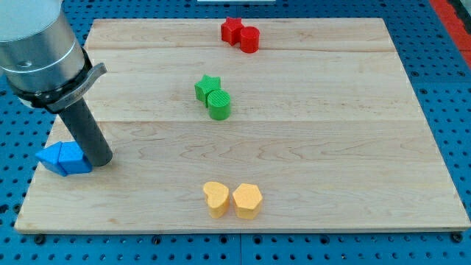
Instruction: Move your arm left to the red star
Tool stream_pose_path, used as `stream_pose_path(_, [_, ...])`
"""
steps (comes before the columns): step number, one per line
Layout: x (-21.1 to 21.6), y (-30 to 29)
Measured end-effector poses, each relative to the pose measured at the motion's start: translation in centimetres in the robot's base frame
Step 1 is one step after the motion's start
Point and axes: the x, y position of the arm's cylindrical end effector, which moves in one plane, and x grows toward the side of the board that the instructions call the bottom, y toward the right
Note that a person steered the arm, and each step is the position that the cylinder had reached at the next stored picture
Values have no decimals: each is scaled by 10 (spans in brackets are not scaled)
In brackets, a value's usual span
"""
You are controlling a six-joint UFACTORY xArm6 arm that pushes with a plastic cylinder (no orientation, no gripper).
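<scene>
None of the trip is made yet, by my reckoning: my tip [101, 158] sits down at the view's left edge of the pale wooden surface [331, 147], touching the blue faceted plastic blocks [65, 157], far below and well left of the red plastic star [232, 29]. That red star stands at the surface's top edge, touching a red plastic cylinder [249, 39] on its right. No jaws here to report, just a bare rod. Below the red star, mid-surface, a green plastic star [207, 87] touches a green plastic cylinder [219, 104]; further down sit two yellow plastic blocks [232, 199], heart-like and roughly hexagonal. I judge a diagonal run up toward the star's left side passes left of the green pair, with nothing blocking.
</scene>
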Motion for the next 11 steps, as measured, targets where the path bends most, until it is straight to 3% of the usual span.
stream_pose_path(1, [0, 2])
stream_pose_path(2, [-11, 45])
stream_pose_path(3, [-39, 85])
stream_pose_path(4, [-91, 85])
stream_pose_path(7, [-156, -9])
stream_pose_path(11, [-294, 101])
